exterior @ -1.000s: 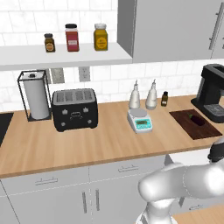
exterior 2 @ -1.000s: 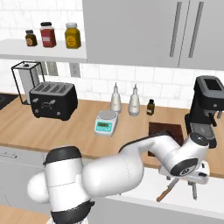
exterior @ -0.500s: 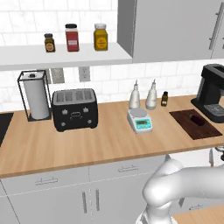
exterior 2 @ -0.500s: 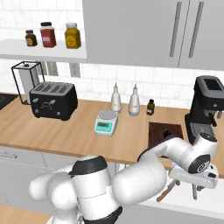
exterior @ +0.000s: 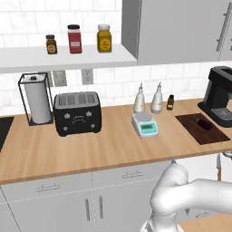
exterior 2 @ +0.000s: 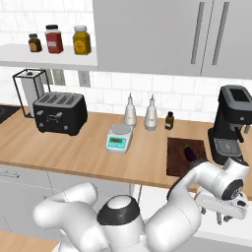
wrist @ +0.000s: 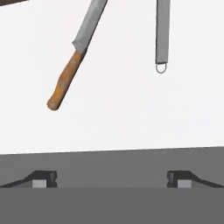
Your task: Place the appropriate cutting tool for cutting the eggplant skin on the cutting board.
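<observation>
— As the hand view is looking along the gripper [wrist: 111, 180], what is lying ahead of it?

— A cutting tool [wrist: 65, 78] is lying slantwise on a smooth white surface: rounded brown wooden handle, flat silvery blade running off the top edge. A slim grey metal utensil [wrist: 162, 35] with a wire loop at its end is lying beside it, apart. The claw is standing released, its dark tips wide apart and touching neither.

— And what are the base views adding?

— They are showing the cutting board [exterior 2: 178, 160], flat, dark reddish-brown and rectangular, sitting on the light wooden countertop [exterior: 90, 149] just beside the black coffee machine [exterior: 220, 97]. The eggplant [exterior 2: 189, 151], small, dark and oblong, is resting on it.
</observation>
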You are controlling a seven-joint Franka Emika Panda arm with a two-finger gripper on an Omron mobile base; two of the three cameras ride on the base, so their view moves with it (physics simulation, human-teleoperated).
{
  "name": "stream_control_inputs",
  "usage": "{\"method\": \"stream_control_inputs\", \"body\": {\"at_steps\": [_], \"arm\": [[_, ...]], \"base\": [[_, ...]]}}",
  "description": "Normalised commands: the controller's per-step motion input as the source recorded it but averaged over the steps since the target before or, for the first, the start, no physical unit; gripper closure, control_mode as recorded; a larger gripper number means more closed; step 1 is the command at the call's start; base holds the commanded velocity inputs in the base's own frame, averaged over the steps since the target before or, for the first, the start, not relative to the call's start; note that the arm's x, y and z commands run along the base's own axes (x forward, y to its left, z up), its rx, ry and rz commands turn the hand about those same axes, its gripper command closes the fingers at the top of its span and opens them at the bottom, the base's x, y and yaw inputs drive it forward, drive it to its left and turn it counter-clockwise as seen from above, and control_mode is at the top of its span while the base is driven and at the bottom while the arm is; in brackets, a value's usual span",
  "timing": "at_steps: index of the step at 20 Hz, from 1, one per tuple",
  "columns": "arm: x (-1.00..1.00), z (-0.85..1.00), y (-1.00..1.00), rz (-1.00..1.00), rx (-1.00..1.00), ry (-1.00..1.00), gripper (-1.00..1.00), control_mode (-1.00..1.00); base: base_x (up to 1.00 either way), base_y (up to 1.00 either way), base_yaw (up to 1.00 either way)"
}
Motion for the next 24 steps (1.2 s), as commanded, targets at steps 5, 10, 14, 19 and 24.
{"method": "stream_control_inputs", "body": {"at_steps": [5, 10, 14, 19, 24], "arm": [[0.0, -0.17, -0.01, -0.03, 0.0, 0.01, -1.0, -1.0], [0.0, -0.13, 0.0, -0.03, 0.0, 0.01, -1.0, -1.0], [0.0, -0.04, 0.0, -0.01, 0.0, 0.0, -1.0, -1.0], [0.0, -0.14, -0.12, -0.02, 0.0, 0.0, -1.0, -1.0], [0.0, -0.03, -0.21, -0.01, 0.0, 0.0, -1.0, -1.0]], "base": [[0.0, 0.0, 0.0], [0.0, 0.0, 0.0], [0.0, 0.0, 0.0], [0.0, 0.0, 0.0], [0.0, 0.0, 0.0]]}}
